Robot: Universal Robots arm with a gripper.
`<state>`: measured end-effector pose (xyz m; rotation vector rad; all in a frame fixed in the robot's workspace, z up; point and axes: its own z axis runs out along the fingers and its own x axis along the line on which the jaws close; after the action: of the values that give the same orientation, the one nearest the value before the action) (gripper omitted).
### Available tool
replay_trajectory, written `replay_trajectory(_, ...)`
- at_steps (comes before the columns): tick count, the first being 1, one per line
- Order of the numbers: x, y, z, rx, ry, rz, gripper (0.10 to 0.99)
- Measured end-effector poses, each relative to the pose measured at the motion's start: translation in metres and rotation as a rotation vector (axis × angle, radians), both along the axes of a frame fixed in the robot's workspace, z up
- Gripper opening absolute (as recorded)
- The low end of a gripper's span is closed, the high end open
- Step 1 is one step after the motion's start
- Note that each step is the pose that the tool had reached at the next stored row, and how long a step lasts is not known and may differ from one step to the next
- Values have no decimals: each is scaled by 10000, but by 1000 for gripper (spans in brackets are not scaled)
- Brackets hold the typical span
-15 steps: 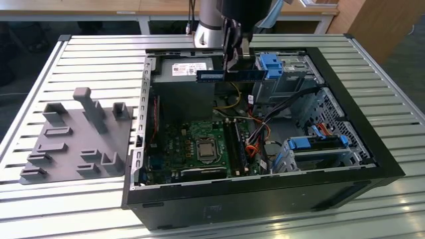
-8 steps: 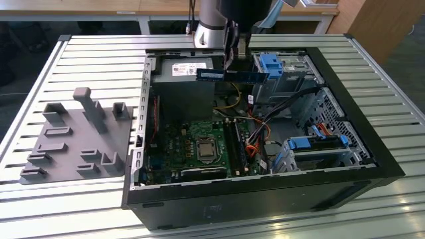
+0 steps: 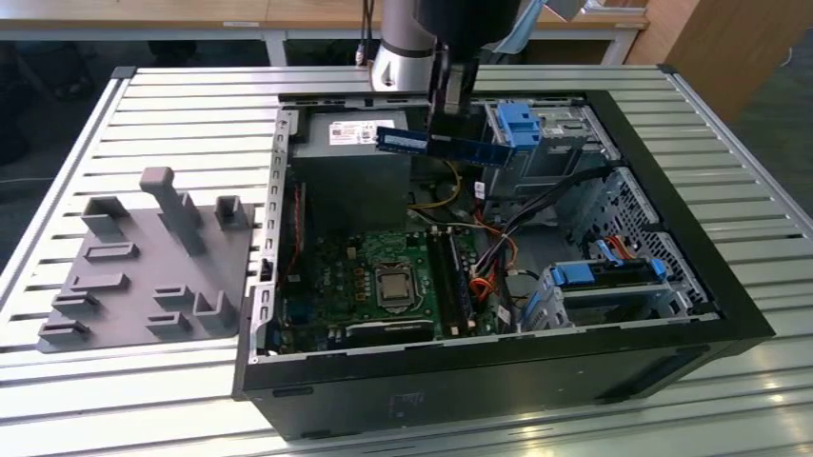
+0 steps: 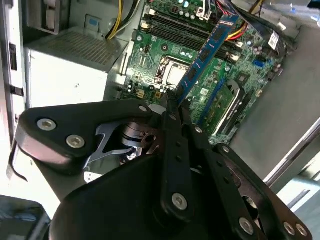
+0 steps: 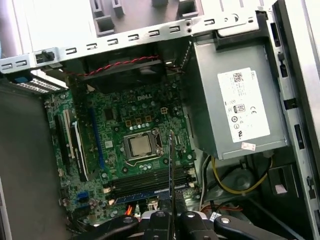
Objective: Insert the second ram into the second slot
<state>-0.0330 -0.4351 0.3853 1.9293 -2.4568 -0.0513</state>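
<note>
While the second ram [image 3: 426,143] is being clamped near its middle by the tool [image 3: 447,131], it is being kept level in the exterior view, well above the motherboard [image 3: 381,286] of the open computer case [image 3: 711,309] lying on the bench [image 3: 190,105]. The memory slots [image 3: 454,276] are lying below it, apart and, by appearance, crosswise to its length.

In the second wrist view, the tool [image 4: 172,102] is being shown clenched on the second ram [image 4: 207,50], so that its chips are facing outward over the board.

In the first wrist view, the second ram [image 5: 171,170] is being seen edge-on as a thin dark line reaching from the tool [image 5: 170,217] across the slots beside the processor socket [image 5: 139,145]. It is not yet seated.
</note>
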Motion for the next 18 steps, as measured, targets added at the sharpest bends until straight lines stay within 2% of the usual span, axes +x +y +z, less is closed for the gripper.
replay_trajectory(18,0,0,-22,-141,0,-3075,141)
